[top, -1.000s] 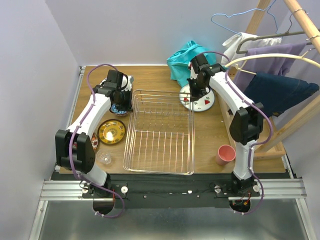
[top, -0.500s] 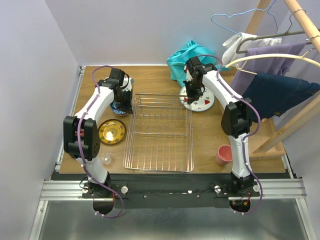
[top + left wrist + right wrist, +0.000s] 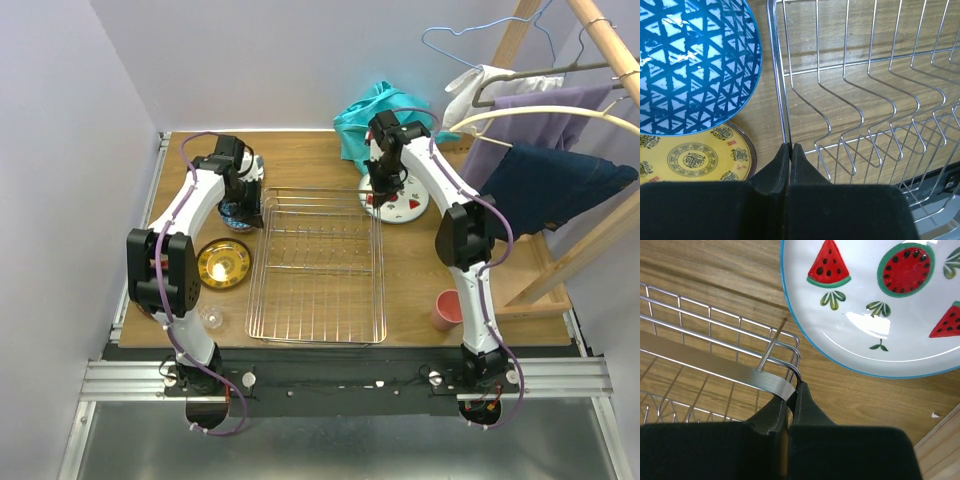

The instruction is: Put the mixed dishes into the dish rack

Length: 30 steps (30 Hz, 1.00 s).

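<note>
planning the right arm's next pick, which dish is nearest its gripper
The watermelon plate, right beside it; the rest sit across the dish rack or near the front.

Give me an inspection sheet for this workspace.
Surface: wooden table, bare wood showing.
Job's things: dish rack holds no dishes; watermelon plate, blue bowl, gold saucer, clear glass and pink cup sit around it.
Clutter: teal cloth at the far edge.
Grippers: left gripper and right gripper, fingers pinched shut on rack rim wires.
Cables: purple cables along both arms.
Surroundings: clothes frame with garments, right.
</note>
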Motion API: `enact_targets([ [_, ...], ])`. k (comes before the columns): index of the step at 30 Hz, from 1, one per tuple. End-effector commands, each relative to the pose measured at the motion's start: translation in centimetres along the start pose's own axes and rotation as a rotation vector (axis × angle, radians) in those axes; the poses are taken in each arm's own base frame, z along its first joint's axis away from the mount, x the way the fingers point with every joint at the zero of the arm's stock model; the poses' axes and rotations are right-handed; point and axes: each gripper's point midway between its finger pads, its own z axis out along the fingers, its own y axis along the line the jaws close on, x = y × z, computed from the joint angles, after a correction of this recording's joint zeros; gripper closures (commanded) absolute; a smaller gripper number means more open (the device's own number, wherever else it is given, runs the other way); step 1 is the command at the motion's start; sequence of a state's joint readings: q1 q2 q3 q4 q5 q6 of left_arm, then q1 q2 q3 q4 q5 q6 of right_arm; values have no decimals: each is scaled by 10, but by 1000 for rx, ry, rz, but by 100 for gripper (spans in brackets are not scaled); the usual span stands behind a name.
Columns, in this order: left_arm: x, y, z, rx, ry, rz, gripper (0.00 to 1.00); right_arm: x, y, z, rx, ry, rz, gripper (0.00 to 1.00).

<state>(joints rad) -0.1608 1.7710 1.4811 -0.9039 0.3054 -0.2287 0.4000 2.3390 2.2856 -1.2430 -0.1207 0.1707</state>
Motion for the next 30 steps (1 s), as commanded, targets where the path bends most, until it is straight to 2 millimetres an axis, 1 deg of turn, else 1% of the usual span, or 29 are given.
enact_targets([
  [1, -43, -60, -13, 277, -148, 104, 100, -72, 102, -9, -386, -253, -17, 99],
  [2, -39, -64, -19, 296, -146, 107, 100, -67, 101, -7, -383, -237, -16, 99],
  [3, -32, -67, -19, 314, -130, 107, 100, -63, 101, -13, -386, -234, -20, 99],
  [5, -24, -68, -22, 320, -116, 105, 100, -55, 99, -10, -386, -205, -23, 99],
  [6, -17, -67, -19, 324, -97, 97, 100, -52, 99, -8, -390, -193, -29, 99],
  [8, -13, -65, -18, 318, -94, 87, 100, -53, 101, -5, -403, -187, -30, 99],
  [9, -10, -64, -16, 315, -86, 80, 100, -59, 104, -9, -410, -208, -39, 99],
  [11, -14, -62, -15, 302, -103, 77, 100, -63, 103, 0, -406, -210, -32, 99],
  [12, -18, -62, -15, 300, -115, 84, 95, -66, 104, 2, -404, -222, -29, 99],
  [13, -20, -61, -15, 295, -123, 101, 83, -69, 103, 4, -406, -226, -29, 99],
  [14, -22, -58, -12, 284, -124, 103, 75, -68, 103, 9, -405, -218, -27, 99],
  [15, -26, -58, -14, 274, -136, 110, 62, -68, 103, 10, -404, -217, -22, 80],
  [16, -27, -57, -14, 267, -137, 112, 56, -64, 102, 13, -403, -204, -18, 67],
  [17, -29, -56, -15, 259, -144, 122, 49, -64, 102, 11, -405, -205, -18, 56],
  [18, -31, -56, -17, 256, -149, 122, 46, -63, 102, 5, -405, -211, -26, 46],
  [20, -32, -55, -20, 244, -161, 123, 39, -60, 101, 0, -399, -210, -36, 42],
  [21, -32, -55, -22, 240, -162, 123, 37, -58, 101, -10, -393, -215, -46, 41],
  [22, -29, -53, -22, 232, -157, 119, 35, -56, 98, -14, -386, -216, -49, 40],
  [23, -29, -53, -28, 224, -170, 124, 34, -49, 93, -11, -362, -196, -46, 40],
  [24, -28, -51, -30, 204, -177, 129, 33, -42, 89, -15, -346, -185, -47, 39],
  [25, -21, -47, -30, 191, -164, 125, 32, -38, 88, -27, -338, -192, -51, 39],
  [26, -18, -47, -36, 183, -172, 127, 31, -31, 84, -28, -318, -181, -48, 39],
  [27, -15, -45, -38, 173, -169, 126, 30, -14, 78, -21, -300, -129, -35, 39],
  [28, -4, -42, -36, 167, -138, 115, 30, -8, 76, -30, -290, -131, -34, 39],
  [29, -1, -43, -41, 164, -147, 118, 30, -2, 70, -31, -267, -123, -28, 39],
  [30, 4, -41, -41, 161, -140, 115, 28, 12, 65, -23, -248, -81, -20, 38],
])
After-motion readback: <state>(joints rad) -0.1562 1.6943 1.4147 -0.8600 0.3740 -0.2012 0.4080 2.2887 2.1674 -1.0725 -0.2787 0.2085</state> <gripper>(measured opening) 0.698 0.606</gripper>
